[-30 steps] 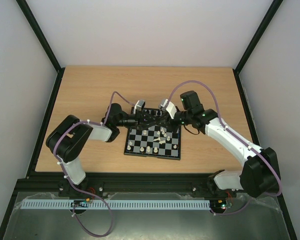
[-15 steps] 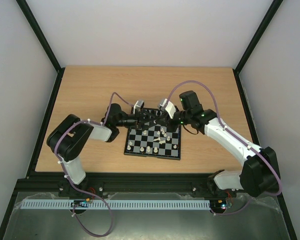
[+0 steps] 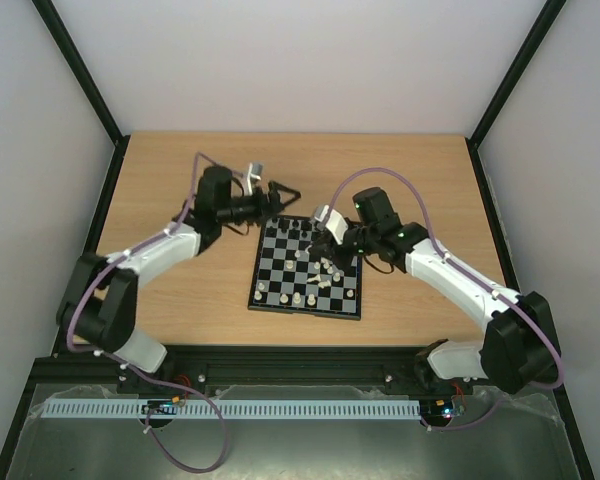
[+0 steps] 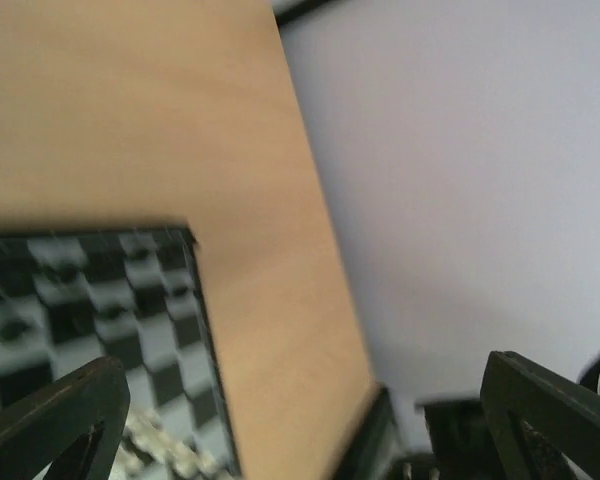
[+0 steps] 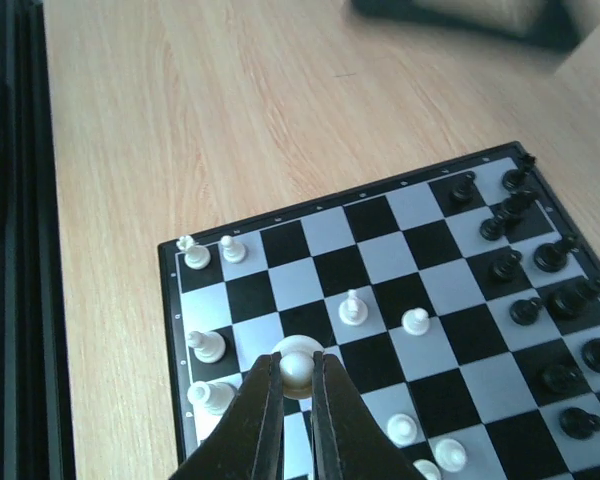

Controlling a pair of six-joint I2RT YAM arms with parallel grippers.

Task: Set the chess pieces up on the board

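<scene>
Right gripper (image 5: 297,376) was clamped on a white piece (image 5: 296,364) at the board (image 5: 378,216); left gripper (image 3: 283,195) sat off its far corner, jaws wide.

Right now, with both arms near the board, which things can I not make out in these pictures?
Top view: the chess pieces on the board are too small to name; the right gripper covers some.
Left wrist view: blur smears the board; the left and bottom edges cut it off.
Right wrist view: the fingers hide the base of the cream-white piece, so lifted or standing is unclear.
</scene>
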